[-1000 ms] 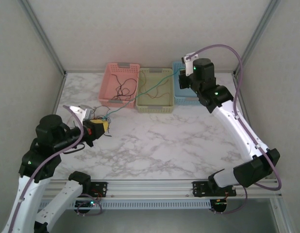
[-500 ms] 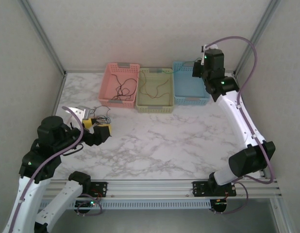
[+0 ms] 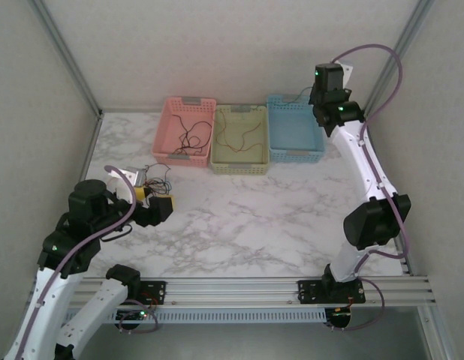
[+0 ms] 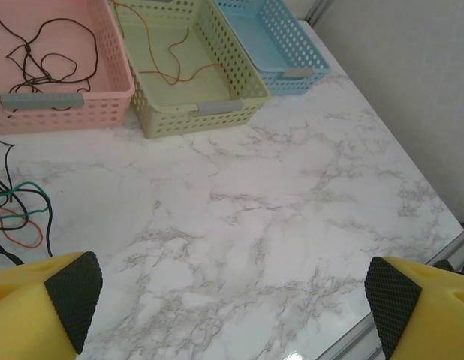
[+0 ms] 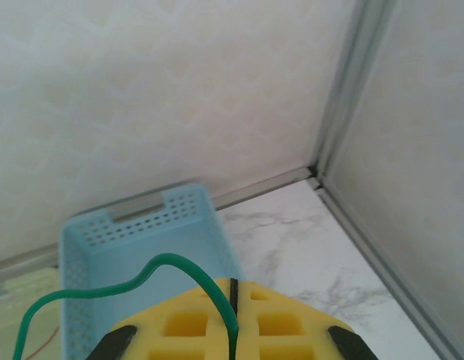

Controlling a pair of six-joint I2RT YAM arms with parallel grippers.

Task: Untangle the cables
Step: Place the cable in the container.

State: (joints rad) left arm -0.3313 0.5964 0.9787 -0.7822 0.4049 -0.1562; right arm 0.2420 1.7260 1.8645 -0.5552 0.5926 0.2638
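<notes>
Overhead, the right gripper pinched the green cable above the blue basket, by the far corner. The left gripper gaped wide over open table.

Overhead, wrists; blue basket seemingly shared

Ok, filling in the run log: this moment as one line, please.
left gripper: open, over table | right gripper: shut on green cable, raised near blue basket | tangle: on table | black cable: pink basket
</notes>
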